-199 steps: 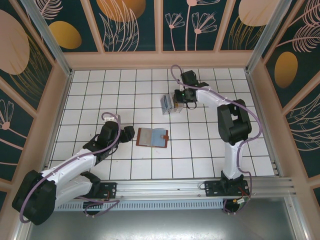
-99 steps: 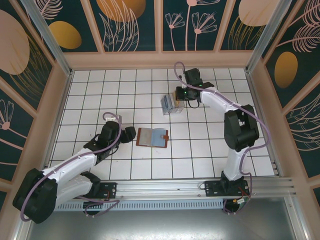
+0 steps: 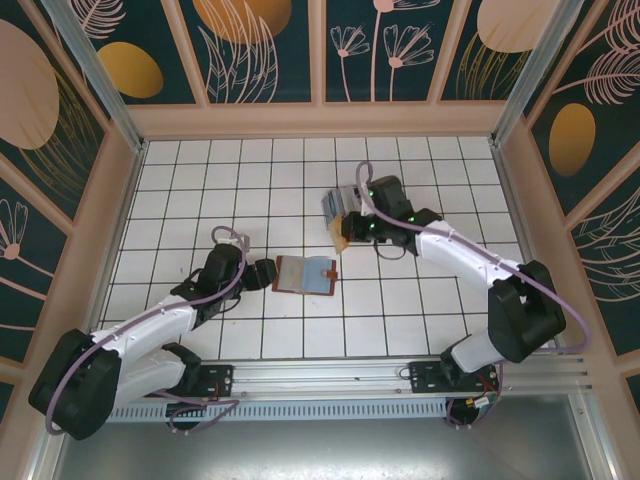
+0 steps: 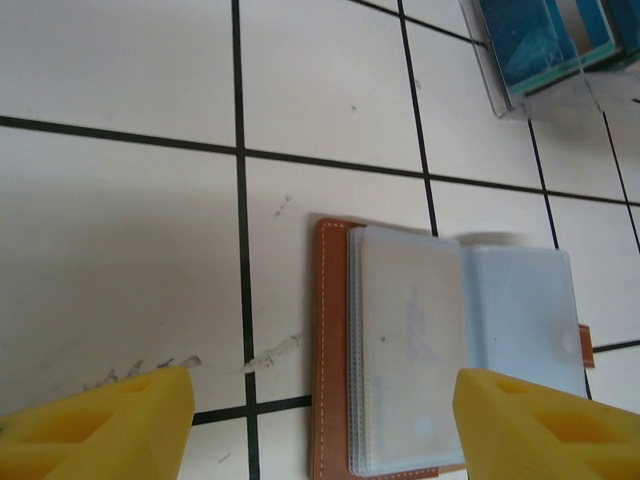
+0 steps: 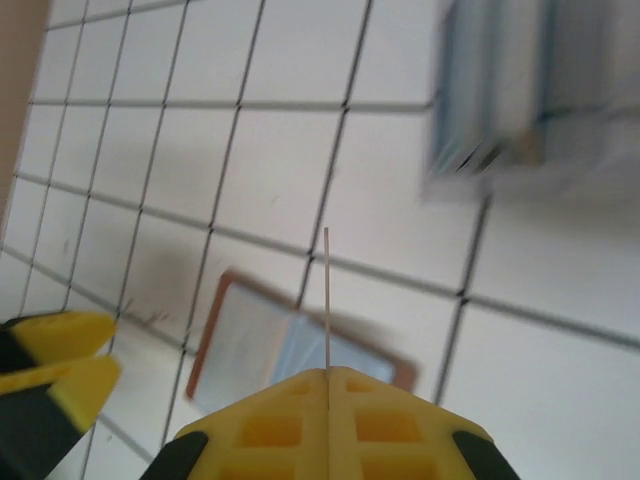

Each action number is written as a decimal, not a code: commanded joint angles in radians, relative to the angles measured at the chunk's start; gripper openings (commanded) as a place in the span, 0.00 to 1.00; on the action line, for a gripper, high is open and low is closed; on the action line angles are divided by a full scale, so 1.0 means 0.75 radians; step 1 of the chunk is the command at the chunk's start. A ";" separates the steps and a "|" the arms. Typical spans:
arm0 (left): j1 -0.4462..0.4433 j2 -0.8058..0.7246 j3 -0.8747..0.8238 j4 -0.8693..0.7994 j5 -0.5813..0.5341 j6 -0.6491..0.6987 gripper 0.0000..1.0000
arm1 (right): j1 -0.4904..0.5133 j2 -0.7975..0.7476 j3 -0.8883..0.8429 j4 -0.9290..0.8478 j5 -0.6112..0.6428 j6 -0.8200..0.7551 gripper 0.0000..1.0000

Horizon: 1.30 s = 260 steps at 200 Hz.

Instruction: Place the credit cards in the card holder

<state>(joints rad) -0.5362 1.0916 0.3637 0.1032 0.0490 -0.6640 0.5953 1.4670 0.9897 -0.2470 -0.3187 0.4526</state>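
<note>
So this looks like early-to-middle of the job to me. The right pincer (image 5: pixel 327 372) is clamped tight on one credit card (image 5: pixel 326 290), which the right wrist view catches edge-on as a thin line sticking out past the fingertips. It hangs in the air between the clear box (image 3: pixel 340 203) and the card holder (image 3: pixel 305 273), just off the holder's far right corner. The holder lies open and flat on the white tiled surface (image 3: pixel 400 320), plastic sleeves (image 4: pixel 410 350) facing up, and I can't make out any card tucked into them. The left pincer (image 4: pixel 320 425) is spread wide and holds nothing, parked low at the holder's left edge, maybe ready to pin it down. More blue cards (image 4: pixel 545 40) stand in the box. So my guess: one card picked, none seated, and the fiddly sliding-in part is left, plus the others in the box.
</note>
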 commanded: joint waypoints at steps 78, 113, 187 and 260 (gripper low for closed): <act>-0.005 0.187 0.046 0.064 0.169 -0.015 0.71 | 0.219 0.073 -0.467 0.889 -0.209 0.793 0.00; -0.005 0.189 0.045 0.049 0.169 -0.007 0.64 | 0.216 0.196 -0.459 0.942 -0.235 0.763 0.00; -0.005 0.251 0.101 -0.003 0.135 0.020 0.54 | 0.196 0.226 -0.557 1.042 -0.239 0.674 0.00; -0.005 0.329 0.110 0.005 0.121 0.014 0.55 | 0.157 0.234 -0.603 1.106 -0.292 0.609 0.00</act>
<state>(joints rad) -0.5362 1.3243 0.4210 0.1223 0.1551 -0.6659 0.7307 1.6314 0.5541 0.5217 -0.5156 0.9375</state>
